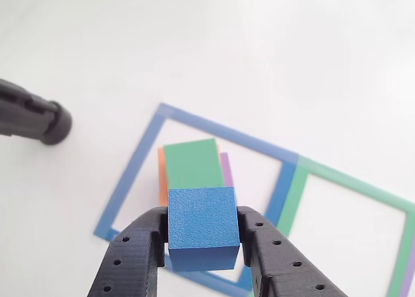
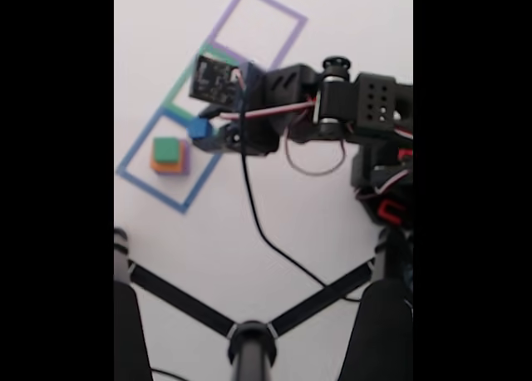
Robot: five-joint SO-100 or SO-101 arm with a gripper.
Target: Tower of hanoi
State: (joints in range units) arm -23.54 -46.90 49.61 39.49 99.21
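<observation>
Gripper clamped on the blue cube, bottom centre of the other view — cube raised. Behind it, the green block tops orange and purple, apparently stacked, inside the blue taped square.

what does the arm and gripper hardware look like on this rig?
Gripper: matte black printed fingers with layer lines and rows of small round holes. Arm: black blocky segments with perforated brackets, a silver joint part, red accents near the base, a white-red wire loop and a black cable trailing down.
</observation>
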